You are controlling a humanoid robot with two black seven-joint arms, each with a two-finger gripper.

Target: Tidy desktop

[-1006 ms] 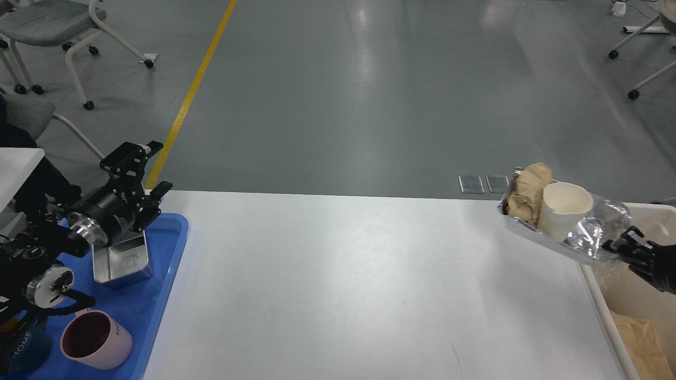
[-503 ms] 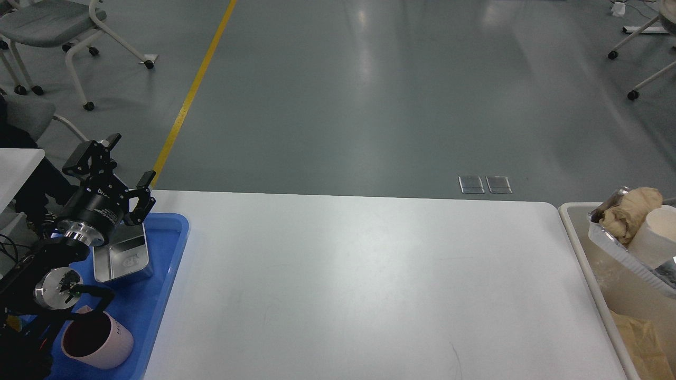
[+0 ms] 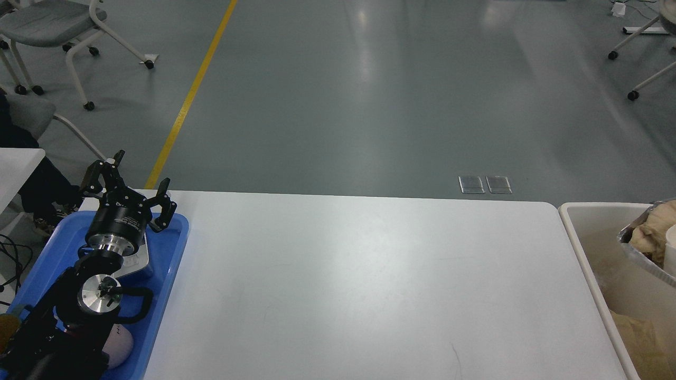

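Observation:
The white desktop [image 3: 359,285] fills the middle of the head view and is bare. My left gripper [image 3: 133,187] is open and empty, held over the back of the blue tray [image 3: 171,264] at the desktop's left end. My left arm hides most of a metal tin [image 3: 141,261] and a pink mug [image 3: 120,344] in that tray. A foil tray [image 3: 641,258] holding a brown paper wad [image 3: 652,232] and a white cup [image 3: 670,253] hangs over the beige bin [image 3: 578,237] at the right edge. My right gripper is out of view.
Crumpled brown paper [image 3: 636,338] lies in the bin. A second white table corner [image 3: 18,163] and wheeled chairs [image 3: 58,26] stand to the left on the grey floor, which has a yellow line [image 3: 190,95].
The foil tray with wad and cup moved right, off the desktop and over the bin, mostly out of frame. My left arm swung round; its gripper now points away over the tray.

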